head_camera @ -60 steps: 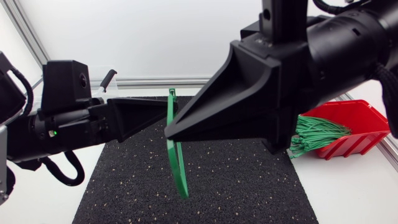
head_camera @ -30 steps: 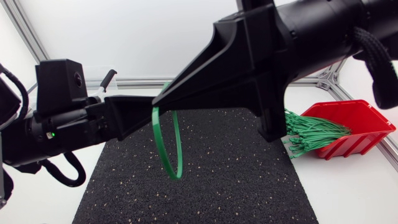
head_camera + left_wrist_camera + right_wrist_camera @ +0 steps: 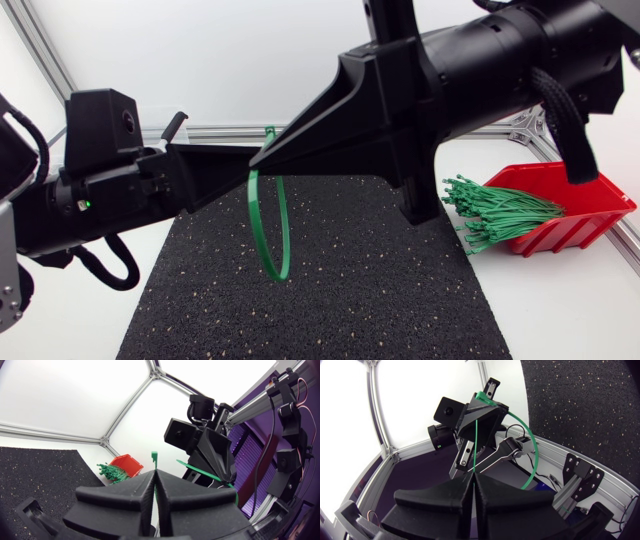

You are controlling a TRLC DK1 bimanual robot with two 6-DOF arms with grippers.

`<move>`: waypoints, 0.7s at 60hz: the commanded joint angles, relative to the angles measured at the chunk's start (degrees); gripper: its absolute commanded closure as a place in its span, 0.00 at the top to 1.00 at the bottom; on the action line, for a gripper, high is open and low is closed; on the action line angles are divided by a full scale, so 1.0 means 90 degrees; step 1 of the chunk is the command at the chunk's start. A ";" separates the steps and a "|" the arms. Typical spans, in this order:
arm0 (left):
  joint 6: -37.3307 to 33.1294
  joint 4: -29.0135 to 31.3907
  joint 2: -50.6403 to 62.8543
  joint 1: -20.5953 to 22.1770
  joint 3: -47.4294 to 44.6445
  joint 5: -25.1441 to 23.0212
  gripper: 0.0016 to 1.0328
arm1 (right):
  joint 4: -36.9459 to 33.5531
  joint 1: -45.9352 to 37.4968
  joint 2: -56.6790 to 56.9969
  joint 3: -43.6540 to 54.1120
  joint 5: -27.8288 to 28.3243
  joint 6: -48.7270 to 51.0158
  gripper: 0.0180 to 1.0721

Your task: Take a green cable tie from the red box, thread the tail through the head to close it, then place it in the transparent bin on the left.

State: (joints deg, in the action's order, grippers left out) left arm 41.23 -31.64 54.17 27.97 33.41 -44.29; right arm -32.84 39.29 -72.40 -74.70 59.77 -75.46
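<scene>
Right gripper (image 3: 264,163) higher in the head view now; cable tie (image 3: 250,210) tail hidden inside it

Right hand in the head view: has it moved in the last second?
Yes. The right hand has moved up the view, its tip going from over the black mat to the mat's far edge.

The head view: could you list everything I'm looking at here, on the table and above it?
cable tie: one, green, bent into a loop, held in the air above the mat between both grippers
spare ties: a bundle, green, spilling out of the red box's open end
red box: one, red, on the table's right side
mat: one, black with pale speckles, middle of the table
table: one, white, under everything
left gripper: one, black, shut on the cable tie
right gripper: one, black, shut on the cable tie
</scene>
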 commanded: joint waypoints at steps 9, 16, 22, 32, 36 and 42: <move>0.0467 -0.0479 0.0153 -0.0168 -0.0040 -0.0293 0.04 | 0.0280 0.0019 -0.0041 0.0194 0.0019 -0.0219 0.06; 0.0516 -0.0547 0.0192 -0.0148 0.0009 -0.0313 0.04 | 0.0397 0.0019 -0.0041 0.0282 0.0019 -0.0219 0.06; 0.0516 -0.0586 0.0202 -0.0090 0.0009 -0.0323 0.04 | 0.0465 0.0019 -0.0032 0.0331 0.0019 -0.0219 0.06; 0.0565 -0.0625 0.0162 -0.0002 0.0057 -0.0352 0.04 | 0.0543 0.0029 0.0027 0.0389 0.0019 -0.0209 0.06; 0.0585 -0.0635 0.0143 0.0008 0.0048 -0.0362 0.04 | 0.0573 0.0029 0.0066 0.0389 0.0019 -0.0219 0.06; 0.0585 -0.0664 0.0104 0.0037 -0.0030 -0.0391 0.04 | 0.0612 0.0039 0.0115 0.0409 0.0019 -0.0219 0.06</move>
State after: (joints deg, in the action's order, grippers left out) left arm 45.04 -36.10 55.46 27.83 33.41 -47.09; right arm -28.12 39.31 -72.34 -72.25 59.81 -75.46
